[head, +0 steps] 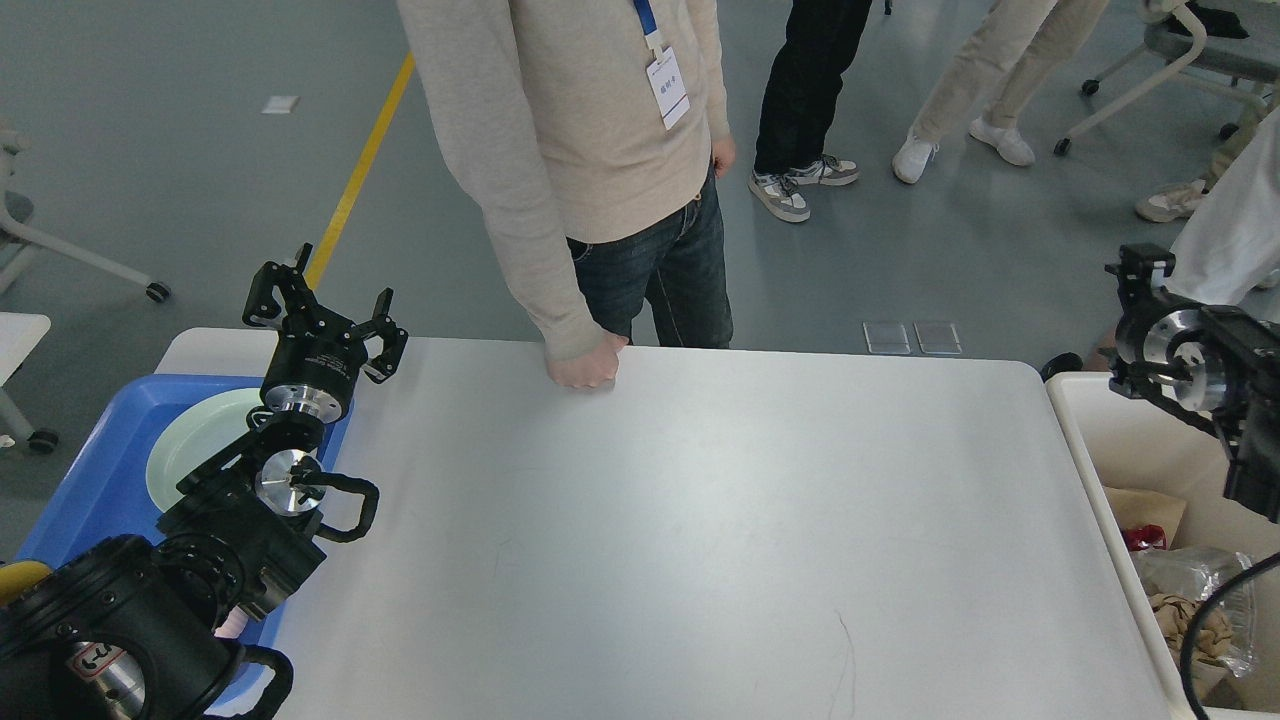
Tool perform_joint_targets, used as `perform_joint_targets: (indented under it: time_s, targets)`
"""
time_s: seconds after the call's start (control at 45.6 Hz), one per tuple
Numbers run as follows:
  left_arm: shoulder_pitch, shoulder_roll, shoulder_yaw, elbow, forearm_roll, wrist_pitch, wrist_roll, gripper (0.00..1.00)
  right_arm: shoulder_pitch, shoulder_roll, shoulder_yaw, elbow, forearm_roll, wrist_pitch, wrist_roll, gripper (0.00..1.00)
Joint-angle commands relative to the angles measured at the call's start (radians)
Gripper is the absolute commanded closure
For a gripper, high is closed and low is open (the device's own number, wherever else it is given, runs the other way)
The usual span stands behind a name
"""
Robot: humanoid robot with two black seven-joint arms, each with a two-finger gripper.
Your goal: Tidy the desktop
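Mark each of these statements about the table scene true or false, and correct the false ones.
1. The left gripper has its fingers spread, holding nothing. True.
2. A red can lies in the middle of the desktop. False: no can shows on it; the only thing resting on it is a fist.
3. The pale green plate lies in the blue tray. True.
4. The person's fist rests on the desktop's near edge. False: it rests on the far edge.
5. The white bin stands at the left end of the desktop. False: it is at the right end, with crumpled waste inside.
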Motion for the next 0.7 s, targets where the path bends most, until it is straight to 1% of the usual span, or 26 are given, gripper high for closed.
perform_joint_targets:
  time_s: [0.0,0.066,0.11,0.153,0.197,0.57,0.68]
  targets:
    - [0.000,0.000,0.001,0.000,0.000,0.000,0.000,0.04,-0.005,0.020,0.107,0.062,0.000,0.008,0.196,0.00]
    - [0.000,0.000,0.001,0.000,0.000,0.000,0.000,0.04,-0.015,0.029,0.173,0.095,0.000,0.008,0.345,0.00]
    - [0.000,0.000,0.001,0.000,0.000,0.000,0.000,0.04,-0.021,0.048,0.205,0.112,-0.009,0.008,0.412,0.00]
    - [0.000,0.000,0.000,0.000,0.000,0.000,0.000,0.04,-0.027,0.063,0.230,0.127,-0.014,0.008,0.451,0.00]
    - [0.000,0.000,0.001,0.000,0.000,0.000,0.000,0.04,-0.028,0.074,0.253,0.135,-0.014,0.008,0.462,0.00]
    - [0.000,0.000,0.000,0.000,0.000,-0.005,0.000,0.04,-0.056,0.215,0.429,0.141,-0.016,0.011,0.471,0.00]
    - [0.000,0.000,0.001,0.000,0.000,-0.005,0.000,0.04,-0.054,0.226,0.443,0.141,-0.014,0.047,0.473,0.00]
